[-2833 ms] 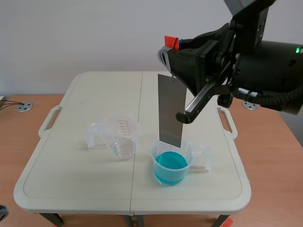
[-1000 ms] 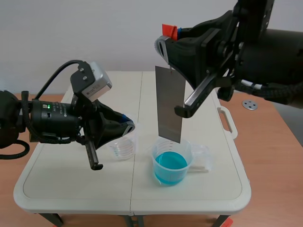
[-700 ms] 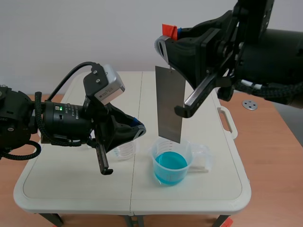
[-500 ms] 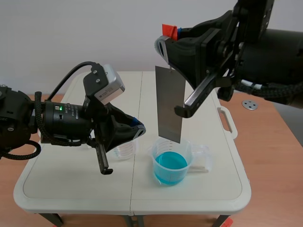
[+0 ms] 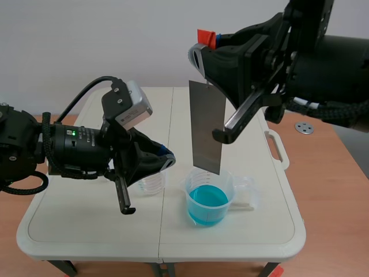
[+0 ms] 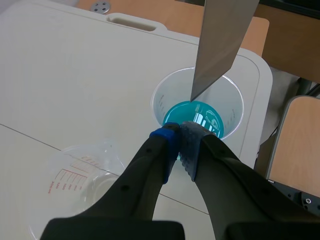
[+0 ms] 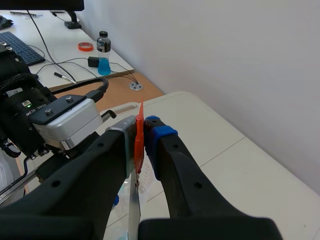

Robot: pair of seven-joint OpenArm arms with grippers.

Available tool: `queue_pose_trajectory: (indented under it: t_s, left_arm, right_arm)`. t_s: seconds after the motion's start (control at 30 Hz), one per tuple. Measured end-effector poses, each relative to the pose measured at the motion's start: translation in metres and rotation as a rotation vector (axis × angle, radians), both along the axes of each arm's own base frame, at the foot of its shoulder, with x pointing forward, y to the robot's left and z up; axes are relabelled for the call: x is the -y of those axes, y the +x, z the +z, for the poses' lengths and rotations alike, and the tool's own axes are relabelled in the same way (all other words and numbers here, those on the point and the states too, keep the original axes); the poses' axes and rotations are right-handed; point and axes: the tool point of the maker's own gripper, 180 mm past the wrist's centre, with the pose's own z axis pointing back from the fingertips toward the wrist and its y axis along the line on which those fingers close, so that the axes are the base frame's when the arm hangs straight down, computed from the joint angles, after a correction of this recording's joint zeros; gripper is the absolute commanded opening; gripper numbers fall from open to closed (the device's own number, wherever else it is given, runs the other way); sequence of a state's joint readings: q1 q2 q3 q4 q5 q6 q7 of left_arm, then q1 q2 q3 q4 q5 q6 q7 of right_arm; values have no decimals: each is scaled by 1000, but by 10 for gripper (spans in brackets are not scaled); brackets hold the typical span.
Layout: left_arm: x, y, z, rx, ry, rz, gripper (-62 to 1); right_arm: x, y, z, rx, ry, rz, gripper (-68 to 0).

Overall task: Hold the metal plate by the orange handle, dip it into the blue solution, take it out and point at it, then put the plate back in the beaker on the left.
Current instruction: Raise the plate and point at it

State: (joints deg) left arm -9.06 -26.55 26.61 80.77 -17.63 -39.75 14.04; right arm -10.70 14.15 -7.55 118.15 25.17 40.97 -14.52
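Jaws of right gripper (image 7: 142, 127) apparently pinch the orange handle (image 7: 140, 112).

The metal plate (image 5: 206, 130) hangs dull grey, a smooth matt sheet with barely a sheen. Its orange handle (image 7: 139, 136) looks like thin plastic. The blue-filled beaker (image 5: 209, 199) is clear plastic, glossy at the rim. The left beaker (image 6: 75, 175) is the same, printed in red. The table (image 5: 81, 222) is cream moulded plastic, matt. On the left gripper (image 6: 181, 136), matt black fingers and dotted rubbery pads.
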Motion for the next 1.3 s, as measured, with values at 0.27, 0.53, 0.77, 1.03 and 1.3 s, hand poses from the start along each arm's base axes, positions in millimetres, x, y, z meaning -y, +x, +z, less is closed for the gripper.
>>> queue_pose_trajectory:
  t_s: [0.27,0.53,0.77,1.03,1.3]
  left_arm:
    - [-46,2,-10,12,18,111,-577]
    - [-138,6,-11,76,102,318,-577]
    - [-210,-20,-23,75,237,452,-577]
    - [-270,-70,-51,14,410,617,-577]
    - [-290,-139,-81,-112,533,656,-577]
  right_arm:
    - [0,0,1,-3,6,2,-660]
    - [0,0,0,-3,4,2,-660]
    - [0,6,10,21,2,0,-660]
    - [-14,10,22,57,-11,37,-660]
    - [-32,13,39,101,-1,63,-660]
